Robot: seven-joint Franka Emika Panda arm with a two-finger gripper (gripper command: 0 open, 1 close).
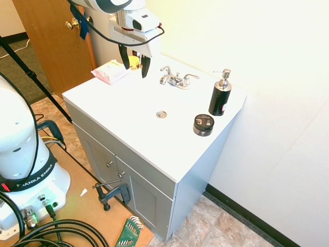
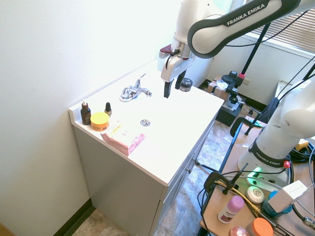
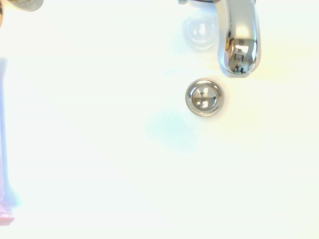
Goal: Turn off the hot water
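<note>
A: What is filling most of the view?
B: A gray cabinet [image 1: 139, 200] is standing against a pale wall, carrying a white table [image 1: 133, 110]. A white robot arm [image 2: 221, 32] is reaching over it.

A: What is lying on top?
B: A pink pack [image 1: 110, 71] is lying near the table's edge. A black soap bottle [image 1: 220, 98] with a silver pump is standing upright at the opposite side.

A: And the faucet?
B: The chrome faucet [image 1: 176, 80] is sitting along the wall side, between pack and soap bottle, its spout pointing over the basin.

A: How are the jaws [image 1: 135, 73] doing?
B: They are hanging above the table, pointing down, spread clearly apart and holding nothing.

A: Anything smaller?
B: A round black jar [image 1: 203, 125] is resting near the soap bottle. A yellow tub [image 2: 100, 121] is sitting just beside the pack, with a dark dropper bottle [image 2: 85, 113] and a smaller bottle [image 2: 108, 109] standing near it.

A: Where is the hot water lever [image 1: 166, 69]?
B: It is forming the faucet's left handle, facing the spout, on the pack's side. The round metal drain [image 3: 204, 97] is showing near the spout's tip in the wrist view.
</note>
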